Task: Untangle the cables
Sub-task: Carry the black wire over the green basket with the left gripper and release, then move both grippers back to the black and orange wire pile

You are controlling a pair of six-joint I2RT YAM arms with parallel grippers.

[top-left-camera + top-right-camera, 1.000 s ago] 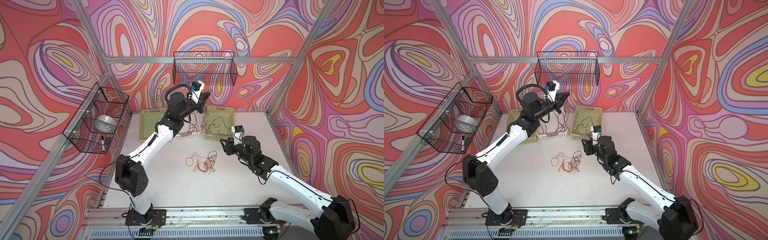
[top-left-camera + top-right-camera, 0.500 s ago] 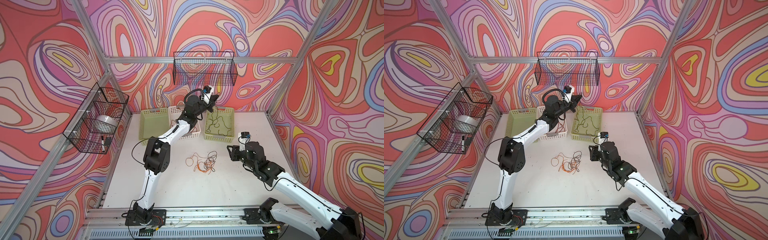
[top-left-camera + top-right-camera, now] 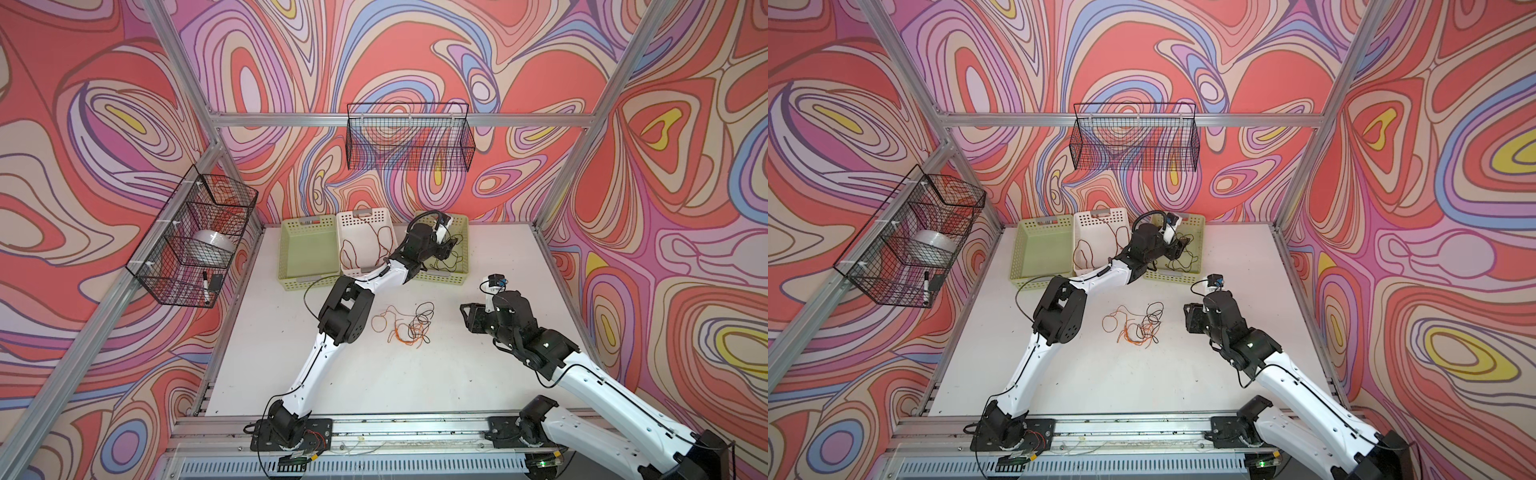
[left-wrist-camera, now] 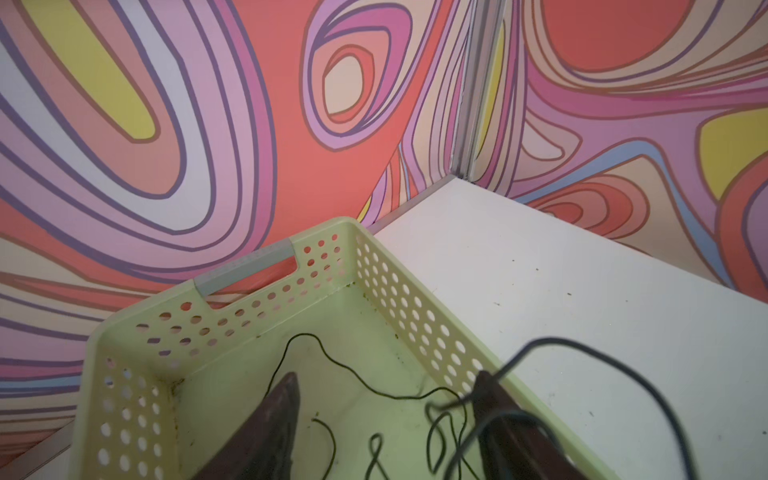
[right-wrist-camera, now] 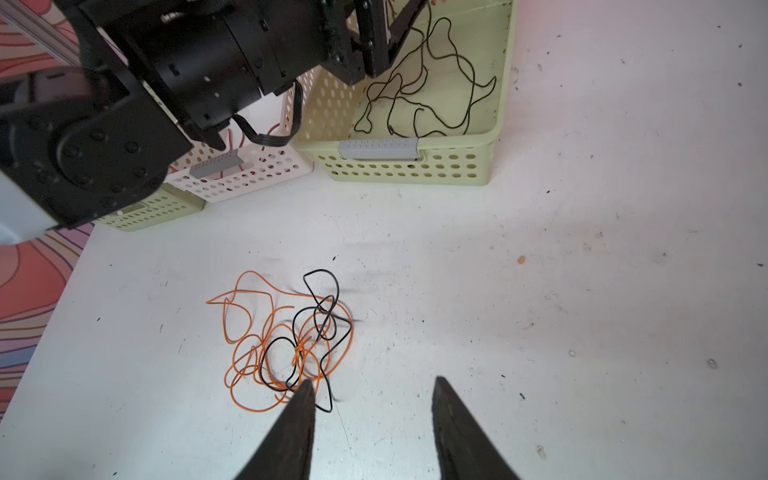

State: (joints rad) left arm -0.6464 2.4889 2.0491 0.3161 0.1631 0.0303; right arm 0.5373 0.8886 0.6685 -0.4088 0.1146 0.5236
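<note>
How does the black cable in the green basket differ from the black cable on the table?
The basket's black cable lies inside the green basket; the table's black cable lies on the table. The basket's is alone; the table's is tangled with the orange cable. Both are thin and loosely looped.

Back of table (image 3: 415,386): left basket (image 3: 291,249), middle basket (image 3: 365,215) holding a cable (image 3: 345,253), right basket (image 3: 462,253) holding a second cable (image 5: 409,83). Tangled cables (image 5: 299,340) at centre, before them.

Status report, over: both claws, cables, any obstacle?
Left claw open over green basket, black cord inside. Right claw open beside orange-and-black tangle on table. Left elbow near tangle, not touching.
</note>
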